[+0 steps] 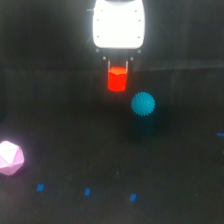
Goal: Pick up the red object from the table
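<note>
No readable text, label or number appears anywhere.

1. The end effector (118,65) hangs at the top centre of the exterior view, over the worktop (175,175).
2. The block (117,79) sits between its fingers.
3. The spiky ball (143,104) lies just below the block, toward the exterior view's right.
4. The polyhedron (10,158) rests at the exterior view's left edge, well apart from both.
5. Small marks (87,191) dot the worktop's near part.
</note>
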